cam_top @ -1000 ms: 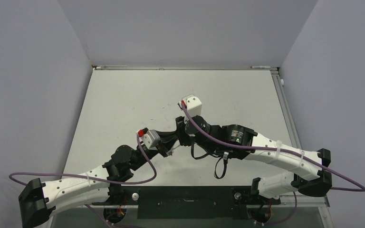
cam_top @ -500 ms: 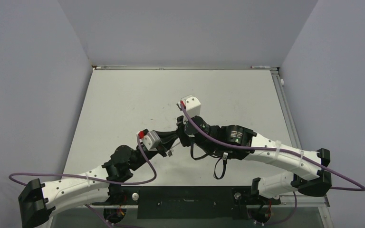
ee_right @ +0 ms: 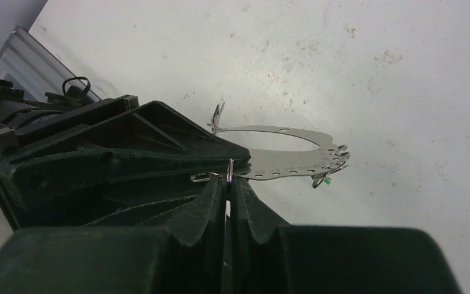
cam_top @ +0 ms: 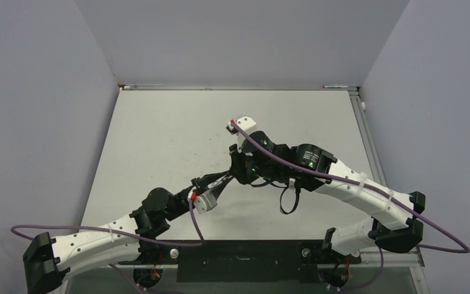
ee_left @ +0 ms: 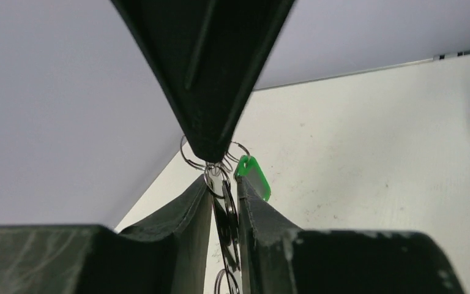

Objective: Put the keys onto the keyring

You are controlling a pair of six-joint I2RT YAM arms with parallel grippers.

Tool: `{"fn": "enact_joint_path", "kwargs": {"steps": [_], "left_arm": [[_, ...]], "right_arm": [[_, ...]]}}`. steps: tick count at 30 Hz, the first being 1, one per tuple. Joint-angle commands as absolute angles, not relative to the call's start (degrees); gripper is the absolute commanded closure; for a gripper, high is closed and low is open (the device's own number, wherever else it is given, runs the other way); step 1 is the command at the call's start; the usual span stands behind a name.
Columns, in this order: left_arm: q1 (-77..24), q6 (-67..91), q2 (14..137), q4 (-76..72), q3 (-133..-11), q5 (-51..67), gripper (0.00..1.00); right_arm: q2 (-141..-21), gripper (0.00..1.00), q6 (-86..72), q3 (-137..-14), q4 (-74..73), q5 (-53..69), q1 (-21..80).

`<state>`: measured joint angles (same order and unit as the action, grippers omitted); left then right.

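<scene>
The keyring sits in the slot between the pads of our left gripper (ee_left: 224, 181). It shows as a dark flat sliver whose long axis runs along the fingers, with the ringed end pointing out past the tips. That end carries small wire rings, with a green tag (ee_left: 254, 179) just beside it. Our right gripper (ee_right: 229, 179) meets it nose to nose from the opposite side, closed tight, and appears to pinch the keyring's wire at its very tip. The left gripper stands narrow around the keyring; we cannot tell whether it presses or merely flanks it. All this hangs above the table (cam_top: 159, 135), near its middle. We judge both arms equally near, so the next move turns on that shared axis.
</scene>
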<state>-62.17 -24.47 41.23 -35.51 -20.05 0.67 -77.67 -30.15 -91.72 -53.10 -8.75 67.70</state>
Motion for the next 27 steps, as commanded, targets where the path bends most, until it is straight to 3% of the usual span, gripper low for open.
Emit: {"fn": "enact_joint_path", "kwargs": {"steps": [1,6,15,23,25,27], "left_arm": [[-62.7,-34.2,41.2,-30.7,-21.3,3.9,0.80],[-63.6,-37.9,41.7,-30.2,-20.8,1.9,0.77],[-63.6,-38.8,41.4,-31.4,-20.5,-0.9,1.00],[-63.8,-40.4,43.6,-31.0,-20.9,-5.6,1.00],[-64.1,-40.1,43.6,-30.6,-20.8,-5.7,0.79],[-64.7,-39.9,43.1,-30.3,-20.5,-5.0,0.70]], "right_arm": [[-77.8,0.95,-27.4,-96.3,-55.6,-2.2,64.1],[-80.1,0.95,-25.3,-99.7,-60.7,5.2,61.6],[-81.5,0.95,-23.2,-99.6,-65.6,11.4,61.7],[-81.2,0.95,-22.7,-99.6,-65.7,16.1,60.2],[-80.5,0.95,-23.4,-99.6,-64.7,14.5,59.3],[-79.4,0.95,-23.7,-98.3,-62.4,15.0,57.9]]}}
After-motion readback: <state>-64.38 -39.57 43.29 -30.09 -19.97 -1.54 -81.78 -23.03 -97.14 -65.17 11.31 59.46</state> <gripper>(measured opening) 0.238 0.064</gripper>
